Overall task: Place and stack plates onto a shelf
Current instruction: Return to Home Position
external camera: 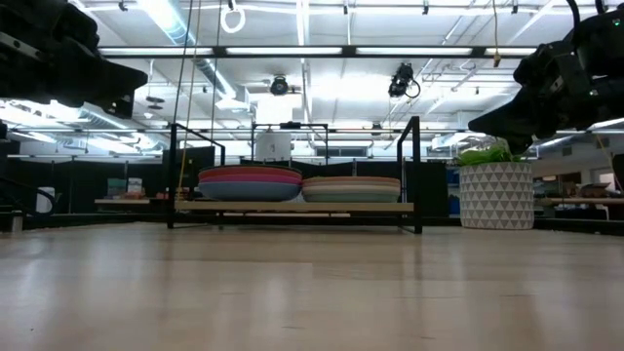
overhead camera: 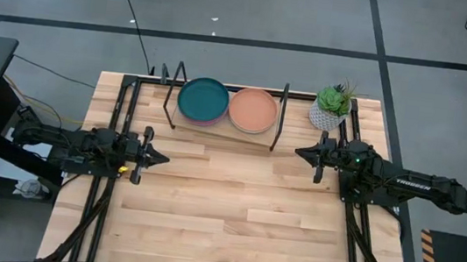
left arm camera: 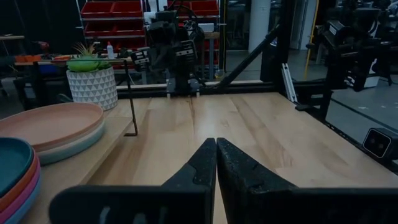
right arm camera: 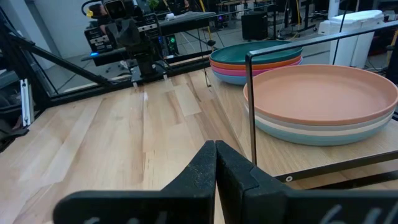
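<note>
The shelf [external camera: 292, 207] held two stacks: a teal-topped stack [overhead camera: 203, 99] and a tan-topped stack [overhead camera: 253, 109]. The left gripper [overhead camera: 160, 157] and right gripper [overhead camera: 300, 153] were closed and empty above the wooden table [overhead camera: 233, 210]. A potted plant [overhead camera: 331, 107] stood beside the shelf.

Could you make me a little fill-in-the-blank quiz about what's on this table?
1. The shelf holds ____ stacks of plates.
2. The teal plate tops the stack nearer the ____ arm.
3. The plant stands on the ____ arm's side.
4. The left arm and right arm have their jaws ____.
Missing: two; left; right; shut.
</note>
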